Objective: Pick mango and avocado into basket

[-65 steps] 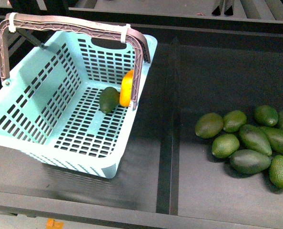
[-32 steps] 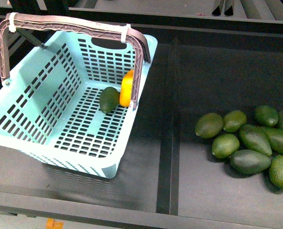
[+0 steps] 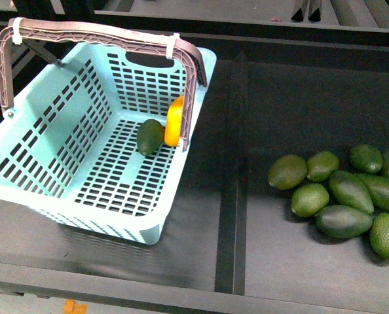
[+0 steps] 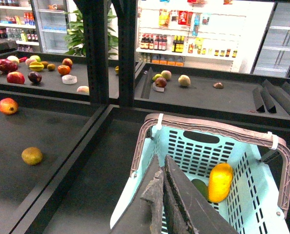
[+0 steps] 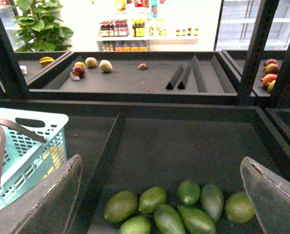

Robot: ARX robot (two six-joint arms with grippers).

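The light teal basket (image 3: 63, 150) stands at the left of the black shelf, brown handle upright. Inside it lie a yellow-orange mango (image 3: 174, 121) and a dark green avocado (image 3: 150, 136), side by side near the far right corner. The left wrist view shows the same mango (image 4: 219, 181) and avocado (image 4: 200, 187) in the basket (image 4: 252, 209), with my left gripper (image 4: 161, 165) shut and empty above the basket's near rim. My right gripper (image 5: 159, 168) is open over a pile of avocados (image 5: 176, 212). Neither gripper appears in the front view.
Several loose avocados (image 3: 342, 193) lie in the right bin. A raised black divider (image 3: 230, 170) runs between basket and pile. Other fruit (image 4: 31, 155) lies on neighbouring shelves in the left wrist view. Black upright posts (image 4: 106, 48) stand behind the basket.
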